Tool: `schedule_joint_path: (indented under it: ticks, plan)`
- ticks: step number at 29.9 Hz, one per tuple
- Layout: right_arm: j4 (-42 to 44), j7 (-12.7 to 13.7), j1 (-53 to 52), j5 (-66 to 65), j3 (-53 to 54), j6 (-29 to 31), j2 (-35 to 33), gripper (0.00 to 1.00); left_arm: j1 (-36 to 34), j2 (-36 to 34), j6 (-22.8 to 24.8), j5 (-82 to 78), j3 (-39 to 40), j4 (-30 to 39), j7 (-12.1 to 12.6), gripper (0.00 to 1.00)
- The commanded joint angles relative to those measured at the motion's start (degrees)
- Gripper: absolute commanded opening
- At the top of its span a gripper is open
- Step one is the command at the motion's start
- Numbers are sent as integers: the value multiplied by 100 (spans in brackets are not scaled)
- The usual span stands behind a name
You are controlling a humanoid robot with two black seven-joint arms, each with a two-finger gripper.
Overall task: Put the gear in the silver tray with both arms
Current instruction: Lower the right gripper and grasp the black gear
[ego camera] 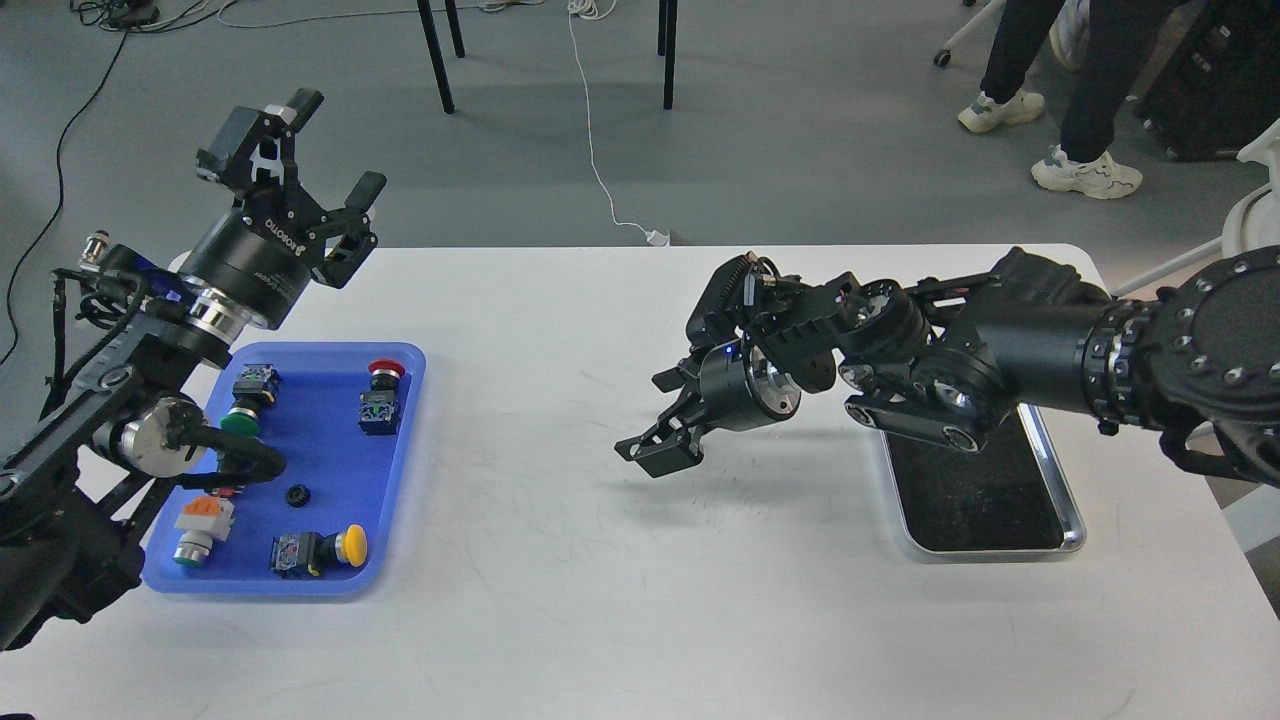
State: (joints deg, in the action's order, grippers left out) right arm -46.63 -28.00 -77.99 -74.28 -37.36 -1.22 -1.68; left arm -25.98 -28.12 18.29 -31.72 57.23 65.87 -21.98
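Head view: both my fingers, left [318, 172] and right [668, 428], open and empty. Gear [297, 495] in blue tray [400, 480], nine o'clock; silver tray [1072, 520], three o'clock. Pickup pending: next, left descends onto gear.

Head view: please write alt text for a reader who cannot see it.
Two black robot arms reach over a white table: the left gripper is raised and open above a blue tray of push buttons and a small black gear, the right gripper open beside the empty silver tray.
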Motion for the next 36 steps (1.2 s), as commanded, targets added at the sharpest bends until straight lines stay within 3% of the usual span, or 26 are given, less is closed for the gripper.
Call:
schedule_joint_path:
  ticks: [1, 30, 35, 36]
  plan:
    - [40, 0, 135, 10, 1, -124, 10, 97, 6, 78, -1, -1, -1, 5, 0, 98]
    - [515, 0, 354, -16, -377, -335, 168, 95, 102, 184, 8, -9, -10, 57, 0, 98]
    - [664, 0, 556, -8, -377, -335, 168, 92, 102, 201, -1, -9, -10, 66, 1, 98]
    - [673, 0, 574, -8, -377, -335, 168, 87, 102, 201, -1, -9, -10, 66, 9, 98]
